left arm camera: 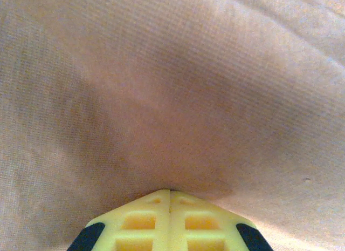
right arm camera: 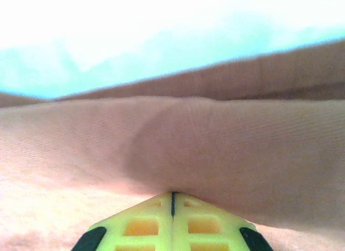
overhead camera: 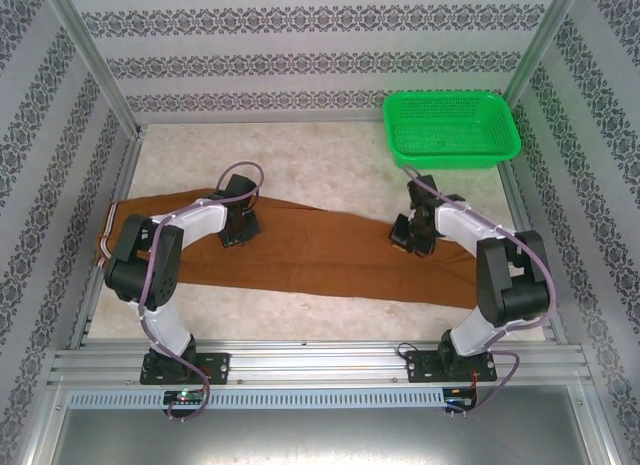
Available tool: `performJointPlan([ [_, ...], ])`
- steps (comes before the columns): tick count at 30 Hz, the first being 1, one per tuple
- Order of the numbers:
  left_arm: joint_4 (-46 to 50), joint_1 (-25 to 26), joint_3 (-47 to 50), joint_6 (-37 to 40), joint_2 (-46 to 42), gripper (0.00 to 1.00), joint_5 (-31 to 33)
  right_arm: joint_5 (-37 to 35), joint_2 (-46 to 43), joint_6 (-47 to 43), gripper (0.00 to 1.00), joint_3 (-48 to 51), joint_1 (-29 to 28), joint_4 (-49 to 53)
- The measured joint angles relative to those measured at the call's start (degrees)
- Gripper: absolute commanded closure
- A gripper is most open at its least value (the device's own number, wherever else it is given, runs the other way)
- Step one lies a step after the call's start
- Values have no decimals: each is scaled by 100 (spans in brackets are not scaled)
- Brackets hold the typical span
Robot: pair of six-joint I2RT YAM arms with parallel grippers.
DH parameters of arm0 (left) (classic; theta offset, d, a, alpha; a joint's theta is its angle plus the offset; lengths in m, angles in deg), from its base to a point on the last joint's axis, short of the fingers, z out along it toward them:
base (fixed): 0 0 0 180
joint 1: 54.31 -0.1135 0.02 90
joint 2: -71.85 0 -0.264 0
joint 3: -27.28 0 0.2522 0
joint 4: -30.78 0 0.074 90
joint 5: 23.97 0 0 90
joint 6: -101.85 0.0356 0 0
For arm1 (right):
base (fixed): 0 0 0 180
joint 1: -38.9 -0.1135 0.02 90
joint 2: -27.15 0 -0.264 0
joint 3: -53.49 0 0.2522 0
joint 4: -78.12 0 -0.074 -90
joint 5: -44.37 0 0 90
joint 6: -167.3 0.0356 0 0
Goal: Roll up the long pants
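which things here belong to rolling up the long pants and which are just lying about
In the job:
- rust-brown soft fabric long pants, spread flat
- left gripper and right gripper, both shut, tips against the fabric

Lying about:
- green plastic mesh basket, far right corner

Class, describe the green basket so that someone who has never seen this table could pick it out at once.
Find the pale table inside the patterned walls and look to its far right corner. The basket sits there, a shallow rectangular tray of mesh. Unlike the brown pants lying flat across the middle, it is bright green and rigid.
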Motion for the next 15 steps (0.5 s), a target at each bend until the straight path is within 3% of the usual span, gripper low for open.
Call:
performJointPlan([
  [10,55,-175,-1180,-129,887,100,-31,-85,1335,-315,100,-1207,354,76],
  [11,52,-177,-1204,-138,901,95,-24,-96,1344,-319,100,-1233,363,94],
  [13,57,-179,-1187,-151,868,70,44,-177,1296,-363,100,-1279,363,153],
  [15,125,-181,-1102,-140,732,53,234,-323,1126,-428,100,-1298,376,190],
])
